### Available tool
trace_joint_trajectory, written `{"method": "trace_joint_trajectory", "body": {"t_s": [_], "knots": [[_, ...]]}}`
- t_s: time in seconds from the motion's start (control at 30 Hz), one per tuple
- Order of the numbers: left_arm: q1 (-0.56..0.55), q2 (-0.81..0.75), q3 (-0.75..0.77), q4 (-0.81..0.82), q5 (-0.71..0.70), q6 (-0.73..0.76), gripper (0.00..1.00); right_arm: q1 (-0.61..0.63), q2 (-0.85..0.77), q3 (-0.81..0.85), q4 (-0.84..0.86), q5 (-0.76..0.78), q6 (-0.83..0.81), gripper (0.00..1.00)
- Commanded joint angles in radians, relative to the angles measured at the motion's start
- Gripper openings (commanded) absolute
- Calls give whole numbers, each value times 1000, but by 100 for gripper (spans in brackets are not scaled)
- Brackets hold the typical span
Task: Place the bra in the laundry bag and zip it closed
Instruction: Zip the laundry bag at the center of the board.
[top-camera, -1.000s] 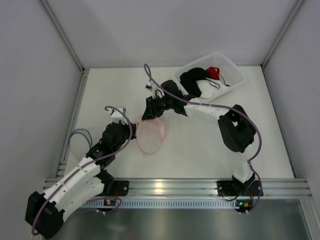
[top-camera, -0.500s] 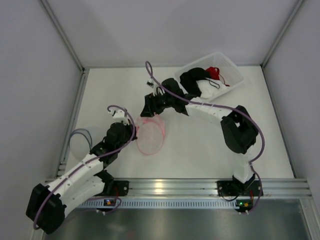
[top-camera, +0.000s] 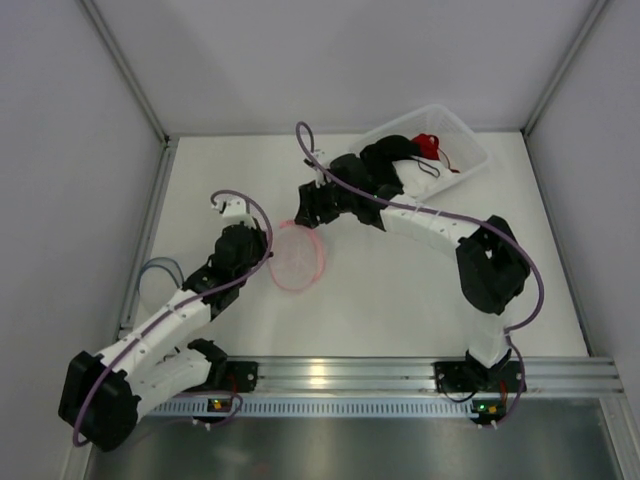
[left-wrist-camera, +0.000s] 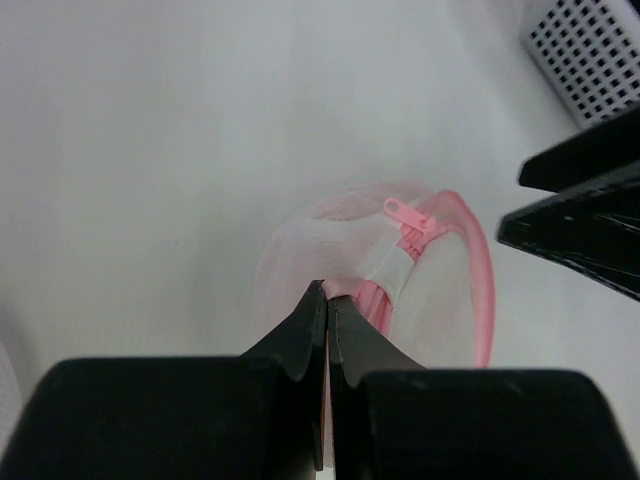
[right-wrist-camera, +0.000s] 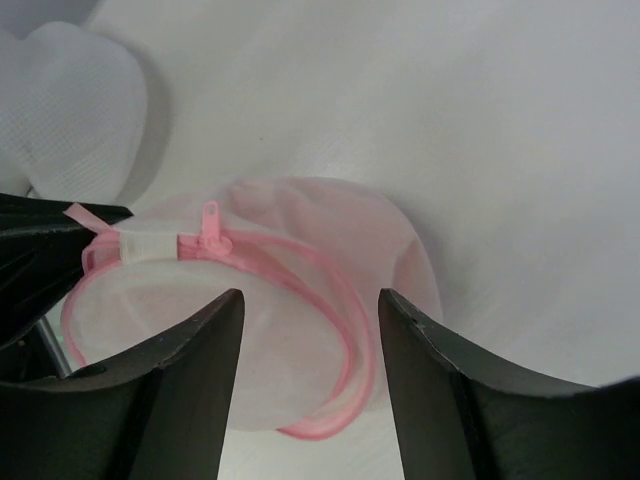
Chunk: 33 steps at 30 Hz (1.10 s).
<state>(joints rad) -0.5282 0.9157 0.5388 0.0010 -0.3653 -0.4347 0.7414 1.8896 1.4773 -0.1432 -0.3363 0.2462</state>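
Pink round mesh laundry bag (top-camera: 297, 258) is held up above the white tabletop (top-camera: 400, 300), near the middle and a little to the left. The left gripper (left-wrist-camera: 328, 300) is clenched on the bag's left edge, its black fingers pinched together at the white fabric tab (left-wrist-camera: 392, 268) where the zip ends. The pink zip pull (right-wrist-camera: 212, 226) sits just beside that tab. The right gripper (right-wrist-camera: 310, 300) hovers over the far side of the bag with its fingers spread apart and nothing between them.

The black bra (top-camera: 385, 158) is not in the bag. It lies in the white perforated plastic basket (top-camera: 470, 150) at the far right of the table, well apart from the bag, with a red garment (top-camera: 428, 144) beside it. From above, the right arm's forearm and purple cable (top-camera: 340, 178) run across the basket's near corner, between basket and bag. A white mesh item (right-wrist-camera: 70, 110) lies on the table beyond the left gripper; what it is cannot be told.
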Motion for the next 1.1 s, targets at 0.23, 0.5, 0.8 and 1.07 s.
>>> {"method": "trace_joint_trajectory", "body": {"t_s": [0.23, 0.5, 0.8, 1.07], "knots": [[105, 150, -14, 152, 26, -269, 0, -57, -149, -204, 25, 109, 45, 54], [115, 161, -43, 255, 66, -210, 0, -59, -127, -299, 134, -6, 166, 49], [157, 187, -74, 350, 153, -104, 0, -59, -61, -318, 218, -40, 192, 48], [206, 248, -28, 433, 293, 54, 0, -48, -23, -315, 223, 3, 159, 32]]}}
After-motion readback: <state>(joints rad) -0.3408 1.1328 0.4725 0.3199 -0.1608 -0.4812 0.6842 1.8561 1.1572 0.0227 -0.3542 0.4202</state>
